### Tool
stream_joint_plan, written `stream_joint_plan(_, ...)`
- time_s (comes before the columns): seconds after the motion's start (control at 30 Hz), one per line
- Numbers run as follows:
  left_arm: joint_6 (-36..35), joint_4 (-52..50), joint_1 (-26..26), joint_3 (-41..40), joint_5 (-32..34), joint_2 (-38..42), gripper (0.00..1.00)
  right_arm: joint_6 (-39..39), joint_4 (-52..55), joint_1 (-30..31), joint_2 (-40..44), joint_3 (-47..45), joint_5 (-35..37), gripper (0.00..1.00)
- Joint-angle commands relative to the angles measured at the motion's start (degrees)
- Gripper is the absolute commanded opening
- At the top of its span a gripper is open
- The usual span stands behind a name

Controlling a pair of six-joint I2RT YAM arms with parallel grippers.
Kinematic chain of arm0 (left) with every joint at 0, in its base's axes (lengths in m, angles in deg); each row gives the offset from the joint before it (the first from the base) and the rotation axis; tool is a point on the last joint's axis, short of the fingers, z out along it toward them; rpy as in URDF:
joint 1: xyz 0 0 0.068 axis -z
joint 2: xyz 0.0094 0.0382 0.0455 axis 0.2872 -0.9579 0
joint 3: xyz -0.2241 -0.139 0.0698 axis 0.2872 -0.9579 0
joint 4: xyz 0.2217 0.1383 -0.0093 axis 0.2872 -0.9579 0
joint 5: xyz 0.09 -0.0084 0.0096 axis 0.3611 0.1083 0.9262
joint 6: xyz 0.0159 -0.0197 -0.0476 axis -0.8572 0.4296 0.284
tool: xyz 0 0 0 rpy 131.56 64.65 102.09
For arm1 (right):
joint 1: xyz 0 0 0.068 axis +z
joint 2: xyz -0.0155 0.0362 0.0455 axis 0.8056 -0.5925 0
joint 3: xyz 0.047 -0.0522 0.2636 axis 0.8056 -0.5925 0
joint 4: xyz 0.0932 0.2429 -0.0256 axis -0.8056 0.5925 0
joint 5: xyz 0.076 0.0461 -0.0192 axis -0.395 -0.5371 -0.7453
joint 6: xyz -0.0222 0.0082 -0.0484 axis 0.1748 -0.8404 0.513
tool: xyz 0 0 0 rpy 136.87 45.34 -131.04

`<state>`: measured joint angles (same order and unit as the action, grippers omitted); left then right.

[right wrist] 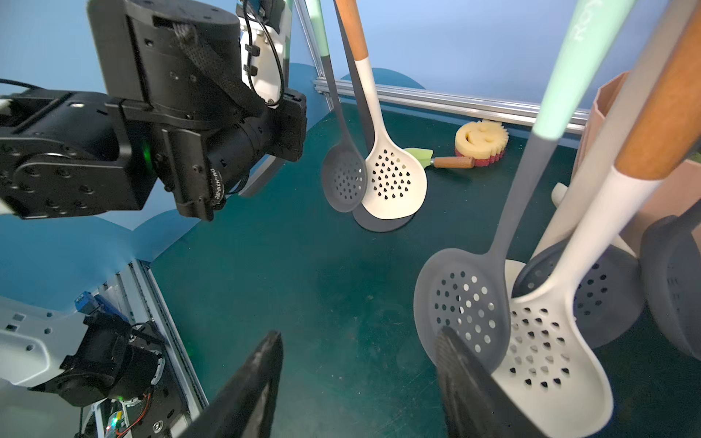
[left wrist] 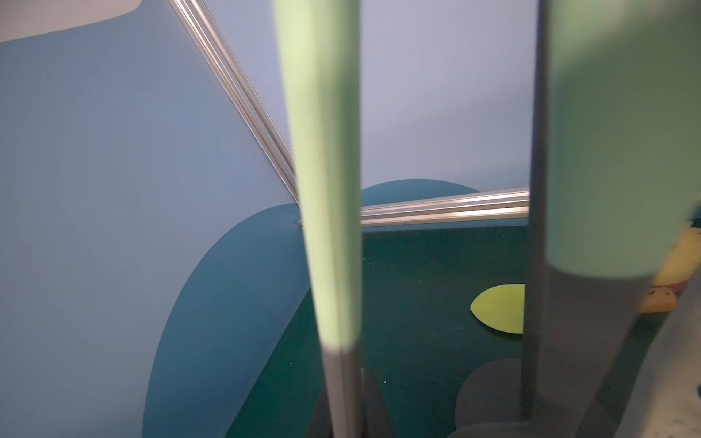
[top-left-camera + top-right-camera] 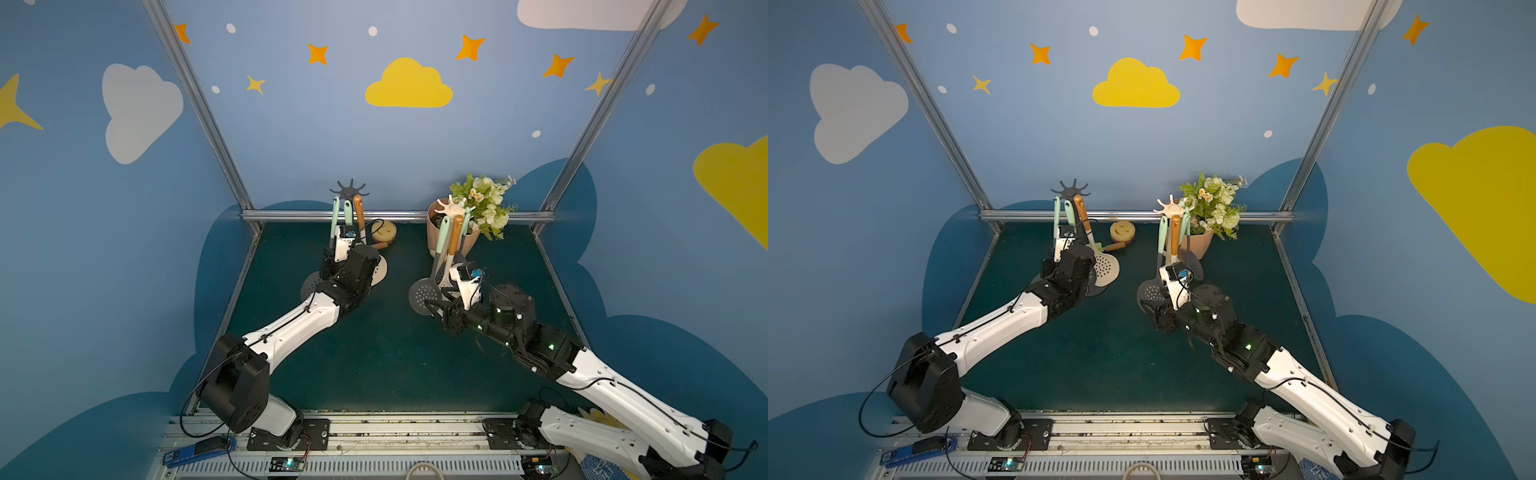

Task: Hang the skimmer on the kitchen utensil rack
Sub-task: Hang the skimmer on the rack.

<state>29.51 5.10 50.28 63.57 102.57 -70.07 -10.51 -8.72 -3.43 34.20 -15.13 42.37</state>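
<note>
Here, the green worktop (image 3: 374, 357) spreads widest, and over it the left arm (image 3: 291, 328) and right arm (image 3: 602, 374) both stretch toward the back rail. A flower pot (image 3: 471, 243) stands at the back on the right arm's side, with a cream rack (image 3: 451, 208) just in front of it. A dark rack (image 3: 351, 191) stands at the back on the left arm's side. Three skimmers hang from the dark rack: two with green handles, one green skimmer (image 2: 322, 170) close before the left wrist camera, and a white skimmer (image 1: 394, 182) with a wood handle. More hang from the cream rack, among them a grey skimmer (image 1: 462, 303) nearest the right arm. The right jaws stand wide with only worktop showing between them, one finger (image 1: 466, 379) overlapping that grey head; touching or not, I cannot tell. The left jaws sit at the dark rack, hidden by the wrist, so their state cannot be told. A yellow sponge (image 3: 383, 230) lies between the racks.
</note>
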Motion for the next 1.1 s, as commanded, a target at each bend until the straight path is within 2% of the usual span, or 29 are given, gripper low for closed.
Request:
stream_joint_plan(0.0, 0.6, -7.7, 0.1, 0.1, -1.8, -1.2, 0.20, -0.8, -1.4, -0.6, 1.2, -0.9, -0.8, 0.64)
stream_joint_plan(0.13, 1.9, -10.8, 0.1, 0.7, -2.7, -0.8, 0.36, -1.0, -1.9, -1.0, 1.2, -1.5, -1.4, 0.65)
stream_joint_plan(0.33, 3.0, -14.1, 0.1, 3.1, -5.8, 0.7, 0.47, -1.0, -2.3, -1.6, 1.7, -1.8, -1.6, 0.65)
stream_joint_plan(0.6, 9.9, -21.8, -0.4, 4.2, -15.7, 6.0, 0.73, 0.6, 0.6, -2.4, 2.6, -1.7, -0.4, 0.68)
stream_joint_plan(0.8, 14.7, -25.6, -1.7, -0.1, -22.6, 14.4, 0.89, 3.8, 5.8, -3.8, 3.6, -0.5, 3.9, 0.72)
stream_joint_plan(0.93, 16.3, -25.5, -3.4, -4.9, -26.8, 22.8, 0.99, 6.0, 8.1, -6.3, 5.4, -0.5, 8.3, 0.82)
stream_joint_plan(1.07, 16.8, -25.7, -7.0, -8.0, -30.3, 30.4, 1.00, 7.0, 9.1, -11.0, 7.1, -0.8, 12.0, 0.90)
